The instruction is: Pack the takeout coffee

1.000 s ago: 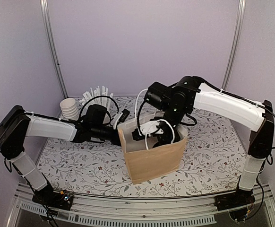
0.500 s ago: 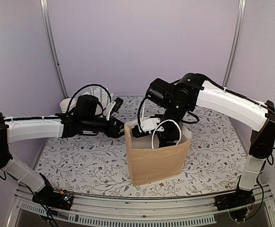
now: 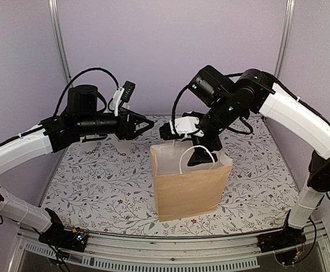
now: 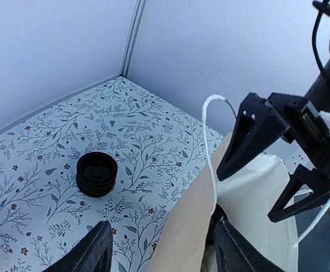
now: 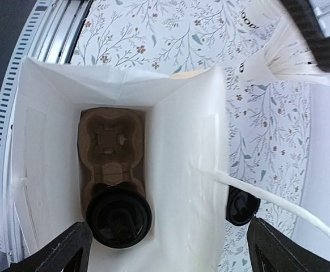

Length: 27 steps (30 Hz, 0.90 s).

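Observation:
The takeout coffee (image 5: 118, 218), seen in the right wrist view as a round black lid, sits in the near cup hole of a brown cardboard carrier (image 5: 109, 139) at the bottom of the brown paper bag (image 3: 187, 190). In the top view the bag's walls hide it. My right gripper (image 3: 182, 146) hangs open just above the bag's mouth, its fingers (image 5: 57, 252) spread wide with nothing between them. My left gripper (image 3: 143, 128) is raised to the left of the bag, open and empty, pointing toward its rim (image 4: 210, 198).
A stack of black lids (image 4: 97, 173) stands on the flowered tabletop (image 3: 97, 187) behind the bag. White stirrers (image 5: 284, 59) fan out at the back left. The bag's white cord handles (image 3: 196, 153) stick up at its mouth. Metal rail along the near edge (image 3: 170, 249).
My right gripper has risen out of the bag and opened fully, leaving the cup inside. My left arm has lifted up and back from the bag's left wall.

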Available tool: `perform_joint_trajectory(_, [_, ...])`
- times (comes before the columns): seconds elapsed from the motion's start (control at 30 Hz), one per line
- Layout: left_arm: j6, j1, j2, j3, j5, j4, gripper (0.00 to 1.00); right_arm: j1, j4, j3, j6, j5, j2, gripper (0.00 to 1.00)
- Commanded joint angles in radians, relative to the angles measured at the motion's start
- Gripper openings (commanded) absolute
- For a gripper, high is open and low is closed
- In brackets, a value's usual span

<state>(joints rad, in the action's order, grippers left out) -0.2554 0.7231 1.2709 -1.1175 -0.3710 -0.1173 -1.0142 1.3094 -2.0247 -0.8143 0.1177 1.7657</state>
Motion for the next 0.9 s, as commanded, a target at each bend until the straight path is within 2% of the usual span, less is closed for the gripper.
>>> perform_joint_trajectory(0.0, [0.039,0.067,0.046,-0.063,-0.022,-0.064,0.64,0.0,-0.042,-0.064,-0.015,-0.049,-0.065,0.99])
perform_joint_trajectory(0.17, [0.118,0.131,0.151,-0.178,-0.012,-0.169,0.67,0.003,-0.065,0.017,-0.084,-0.048,-0.165,0.99])
perform_joint_trajectory(0.33, [0.219,0.185,0.283,-0.388,0.059,-0.412,0.63,0.047,-0.079,0.049,-0.114,-0.083,-0.302,0.99])
perform_joint_trajectory(0.47, [0.25,0.19,0.307,-0.423,0.083,-0.463,0.57,0.198,-0.092,0.107,-0.129,-0.051,-0.398,0.99])
perform_joint_trajectory(0.7, [0.292,0.19,0.317,-0.438,0.03,-0.52,0.51,0.469,-0.201,0.414,-0.09,0.072,-0.61,0.99])
perform_joint_trajectory(0.87, [0.313,0.19,0.337,-0.446,0.011,-0.529,0.42,0.674,-0.403,0.639,0.045,0.176,-0.697,0.96])
